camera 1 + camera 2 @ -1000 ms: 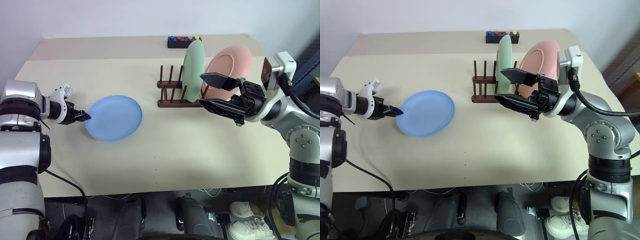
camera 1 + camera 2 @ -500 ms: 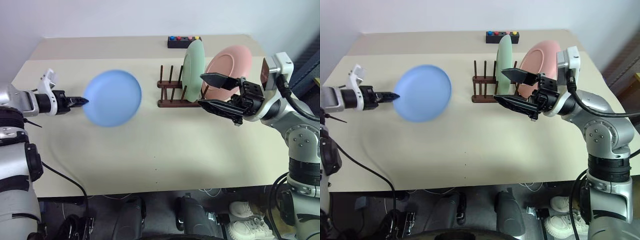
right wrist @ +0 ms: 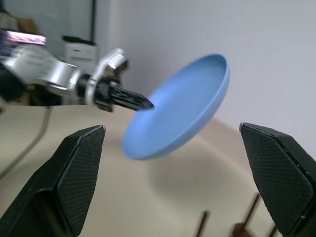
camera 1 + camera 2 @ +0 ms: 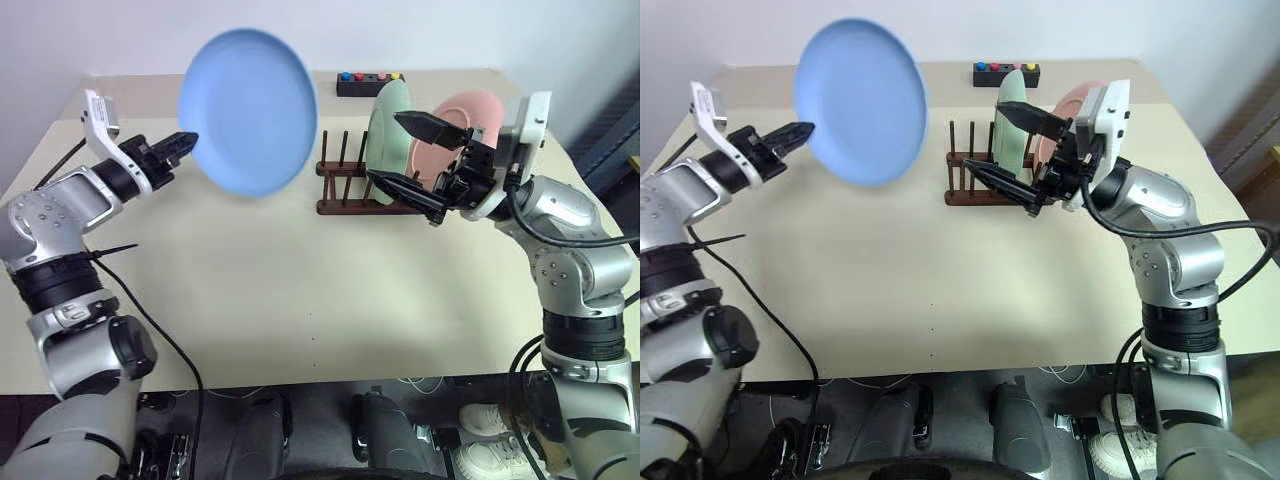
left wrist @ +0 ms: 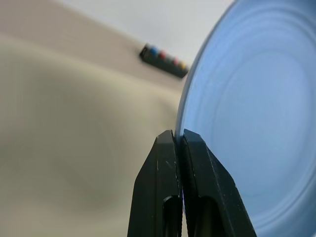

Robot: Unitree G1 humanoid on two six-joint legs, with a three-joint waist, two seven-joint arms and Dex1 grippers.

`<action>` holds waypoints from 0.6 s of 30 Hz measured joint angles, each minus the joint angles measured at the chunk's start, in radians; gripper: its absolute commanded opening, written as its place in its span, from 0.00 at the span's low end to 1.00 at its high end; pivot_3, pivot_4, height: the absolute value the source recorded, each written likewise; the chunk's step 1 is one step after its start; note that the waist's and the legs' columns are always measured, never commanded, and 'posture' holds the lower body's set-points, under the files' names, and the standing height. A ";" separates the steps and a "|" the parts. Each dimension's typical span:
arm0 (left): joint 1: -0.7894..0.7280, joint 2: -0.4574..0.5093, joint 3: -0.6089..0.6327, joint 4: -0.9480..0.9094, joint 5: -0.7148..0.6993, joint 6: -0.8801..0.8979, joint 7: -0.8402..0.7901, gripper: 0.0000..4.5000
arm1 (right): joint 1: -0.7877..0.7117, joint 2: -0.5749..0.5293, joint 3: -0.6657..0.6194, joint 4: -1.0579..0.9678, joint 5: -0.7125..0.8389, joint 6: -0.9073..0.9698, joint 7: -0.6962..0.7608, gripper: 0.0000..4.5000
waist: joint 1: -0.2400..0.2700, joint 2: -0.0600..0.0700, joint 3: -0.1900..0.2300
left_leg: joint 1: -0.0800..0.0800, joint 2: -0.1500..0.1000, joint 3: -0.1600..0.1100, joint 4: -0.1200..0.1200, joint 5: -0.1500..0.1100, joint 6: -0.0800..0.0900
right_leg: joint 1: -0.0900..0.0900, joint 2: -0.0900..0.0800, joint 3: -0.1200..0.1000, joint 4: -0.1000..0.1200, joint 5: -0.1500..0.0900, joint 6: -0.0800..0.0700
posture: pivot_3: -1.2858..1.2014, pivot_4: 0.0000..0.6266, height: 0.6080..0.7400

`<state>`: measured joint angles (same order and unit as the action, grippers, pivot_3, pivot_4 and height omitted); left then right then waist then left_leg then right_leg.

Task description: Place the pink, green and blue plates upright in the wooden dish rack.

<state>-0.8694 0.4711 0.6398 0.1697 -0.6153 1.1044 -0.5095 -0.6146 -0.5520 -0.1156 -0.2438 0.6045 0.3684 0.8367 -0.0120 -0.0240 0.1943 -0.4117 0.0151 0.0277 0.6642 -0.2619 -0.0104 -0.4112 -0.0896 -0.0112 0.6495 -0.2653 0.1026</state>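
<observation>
hand (image 4: 188, 141) pinching blue plate (image 4: 250, 110) aloft

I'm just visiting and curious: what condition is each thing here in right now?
blue plate: lifted off the table, pinched at its rim.
left pincer: shut on the blue plate.
right pincer: open, holding nothing.
green plate: upright in the wooden dish rack.
pink plate: upright in it.

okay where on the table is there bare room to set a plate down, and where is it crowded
Bare table runs wide along the near edge and under the lifted blue plate. It's crowded at the far right: the wooden dish rack holds the green plate and pink plate, the open right gripper hovers beside them, and a button box sits behind.
</observation>
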 measured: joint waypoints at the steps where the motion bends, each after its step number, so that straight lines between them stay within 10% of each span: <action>1: 0.005 -0.018 0.012 -0.032 -0.013 -0.002 0.023 0.01 | -0.003 0.003 0.000 0.000 -0.012 -0.010 -0.013 1.00 | 0.000 0.000 0.000 | 0.000 0.000 0.000 0.000 0.000 0.000 | 0.000 0.000 0.000 0.000 0.000 0.000 | 0.52 0.24 1.00; 18: 0.069 -0.235 -0.072 -0.251 -0.160 -0.051 0.284 0.01 | -0.088 -0.097 0.260 0.043 -0.629 -0.650 -0.010 1.00 | 0.000 -0.001 -0.001 | 0.001 -0.002 0.000 0.000 0.001 -0.001 | 0.002 0.000 0.000 -0.001 0.001 0.001 | 0.52 0.24 1.00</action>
<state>-0.8007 0.2361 0.5682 -0.0816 -0.7753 1.0533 -0.2256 -0.7027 -0.6487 0.1448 -0.2010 -0.0242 -0.2820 0.8265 -0.0124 -0.0246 0.1935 -0.4105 0.0127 0.0277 0.6642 -0.2611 -0.0119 -0.4095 -0.0891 -0.0108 0.6481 -0.2646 0.1032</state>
